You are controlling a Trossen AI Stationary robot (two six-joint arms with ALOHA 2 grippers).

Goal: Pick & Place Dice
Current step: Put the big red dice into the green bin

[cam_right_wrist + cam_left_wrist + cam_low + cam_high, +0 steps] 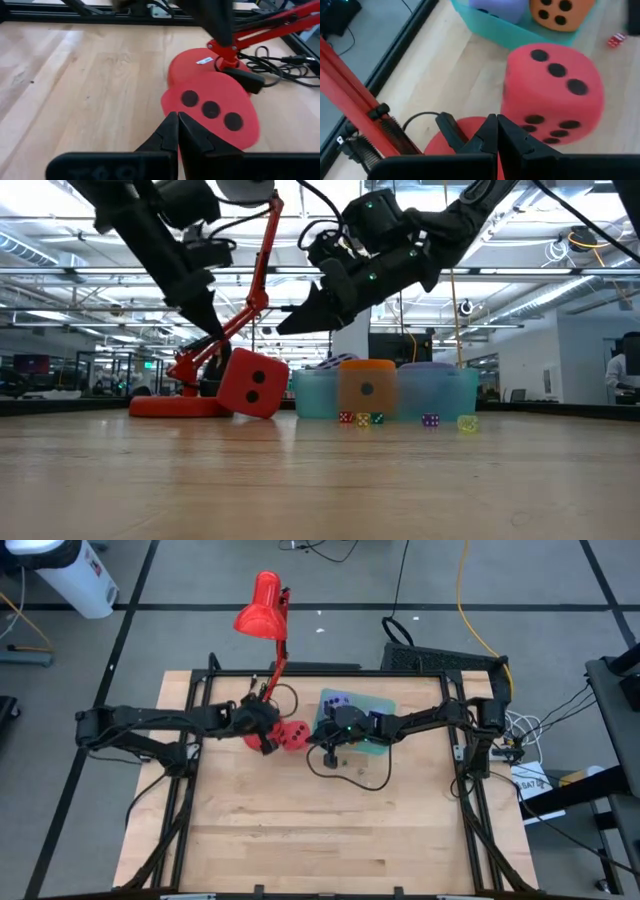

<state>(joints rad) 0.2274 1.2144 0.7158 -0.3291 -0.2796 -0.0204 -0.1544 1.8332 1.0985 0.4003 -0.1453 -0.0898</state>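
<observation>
A red die (293, 735) (252, 383) sits tilted on the wood table, one lower edge up on the red lamp's round base (451, 146). My left gripper (496, 125) (214, 345) is shut, slanting down beside the die's upper corner, over the lamp base. Just above the die's other side my right gripper (177, 122) (284, 326) hangs shut, clear of it. An orange die (560, 12) and a purple die (335, 700) lie in a teal container (386, 706). My left gripper's shut fingertips (216, 340) stand close to the red die's upper corner (234, 358) on the lamp side. I cannot tell whether they touch it. My right gripper touches nothing.
The red lamp's arm (277, 665) and cord (280, 62) rise and trail right behind the die. Several tiny dice (362, 418) lie on the table in front of the teal container (320, 395). The near half of the table (320, 840) is bare wood.
</observation>
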